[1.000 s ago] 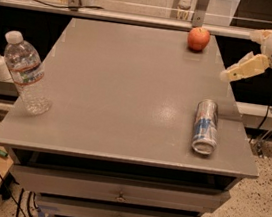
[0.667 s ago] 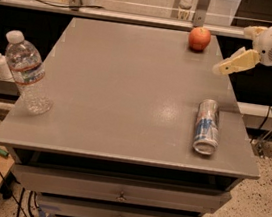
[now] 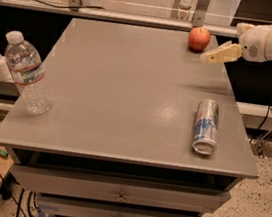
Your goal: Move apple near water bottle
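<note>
Hovering end effector (image 3: 207, 56) beside round apple (image 3: 199, 38).

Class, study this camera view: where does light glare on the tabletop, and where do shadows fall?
Camera view: a soft glare patch lies on the grey tabletop just left of the lying can; a faint dark streak, likely a shadow, crosses it below the gripper, which hovers right of the apple.
</note>
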Robot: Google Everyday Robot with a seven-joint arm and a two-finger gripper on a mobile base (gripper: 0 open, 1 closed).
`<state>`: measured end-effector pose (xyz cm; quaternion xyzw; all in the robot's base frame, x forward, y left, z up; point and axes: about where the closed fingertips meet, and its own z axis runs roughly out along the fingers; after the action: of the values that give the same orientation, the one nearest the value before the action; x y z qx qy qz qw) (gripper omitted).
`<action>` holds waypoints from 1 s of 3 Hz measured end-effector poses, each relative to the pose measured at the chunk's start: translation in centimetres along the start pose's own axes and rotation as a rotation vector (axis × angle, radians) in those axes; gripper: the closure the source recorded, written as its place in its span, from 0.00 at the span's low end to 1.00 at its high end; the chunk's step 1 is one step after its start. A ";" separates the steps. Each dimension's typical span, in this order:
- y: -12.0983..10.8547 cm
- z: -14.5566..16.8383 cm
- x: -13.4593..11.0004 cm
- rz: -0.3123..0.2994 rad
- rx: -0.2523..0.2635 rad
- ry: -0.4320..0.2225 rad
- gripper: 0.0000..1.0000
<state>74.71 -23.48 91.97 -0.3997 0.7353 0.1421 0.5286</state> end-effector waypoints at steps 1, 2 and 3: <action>-1.7 2.4 0.0 0.031 0.050 -0.039 0.00; -2.8 4.6 0.4 0.072 0.070 -0.063 0.00; -3.5 6.5 1.0 0.111 0.073 -0.071 0.00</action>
<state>81.55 -22.06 89.20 -0.3334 0.7418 0.1585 0.5599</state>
